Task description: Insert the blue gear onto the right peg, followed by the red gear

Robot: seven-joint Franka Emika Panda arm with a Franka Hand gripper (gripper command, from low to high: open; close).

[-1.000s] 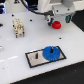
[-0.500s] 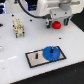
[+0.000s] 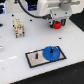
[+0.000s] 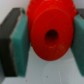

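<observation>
The blue gear [image 3: 51, 53] lies flat on the white plate with black border [image 3: 33, 60], at the plate's end toward the exterior view's right, and the right peg pokes up through it. The other thin dark peg [image 3: 36, 56] stands bare on the plate. My gripper [image 3: 57, 25] hangs above the table behind the plate, shut on the red gear [image 3: 58, 24]. In the wrist view the red gear [image 4: 50, 31] with its centre hole fills the space between my two teal finger pads [image 4: 19, 40].
A small cream and dark block-like object [image 3: 19, 27] stands on the white table [image 3: 65, 70] at the exterior view's left. Blue and dark shapes sit along the back edge.
The gripper with the red gear has shifted slightly; the blue gear stays on the plate.
</observation>
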